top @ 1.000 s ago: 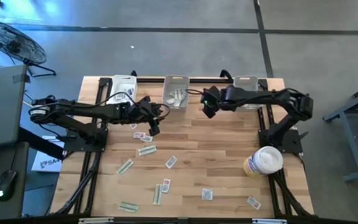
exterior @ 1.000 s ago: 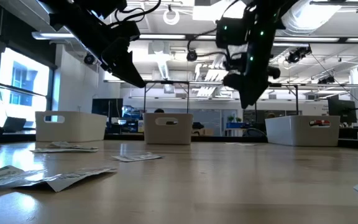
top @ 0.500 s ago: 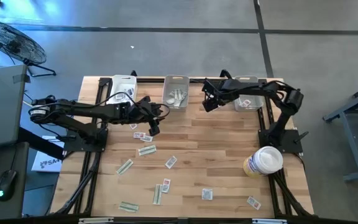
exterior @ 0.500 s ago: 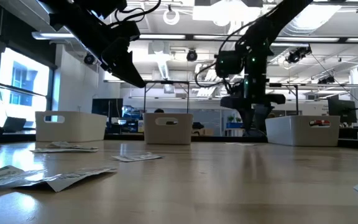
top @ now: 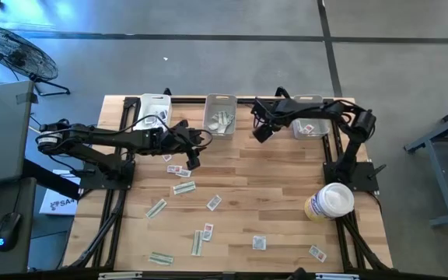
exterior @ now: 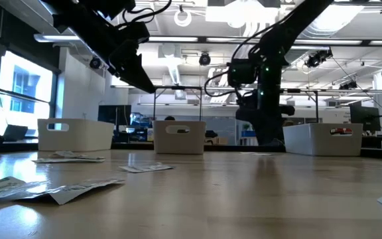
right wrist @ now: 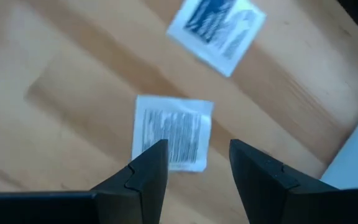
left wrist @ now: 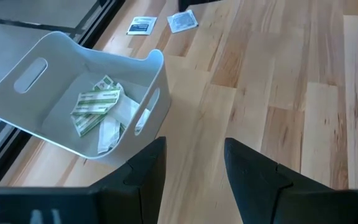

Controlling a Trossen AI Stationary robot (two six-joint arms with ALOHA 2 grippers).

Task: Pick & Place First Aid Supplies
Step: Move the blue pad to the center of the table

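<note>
First aid supplies lie scattered flat on the wooden table: white packets [top: 214, 202] and pale green strips [top: 183, 187] in the near half. My right gripper [right wrist: 196, 149] stands open near the far edge, pointing steeply down. Just beyond its fingertips lies a white printed packet [right wrist: 173, 132], with a second white packet [right wrist: 217, 28] farther off. My left gripper [left wrist: 192, 146] hangs open above the table at the left [top: 192, 162], aimed at bare table beside the middle bin [left wrist: 160, 68], which holds green strips [left wrist: 95, 106].
Three white bins stand along the far edge: left bin [top: 155, 109], middle bin [top: 221, 114], right bin [top: 309, 118]. A big white-and-yellow tub [top: 330, 202] stands at the right, near the right arm's base. More packets [top: 259, 243] lie toward the near edge.
My right gripper has sunk toward the table near the far edge and tipped to point more steeply down; most of the move came in the first half second. Its fingers stay open. The left arm has kept still.
</note>
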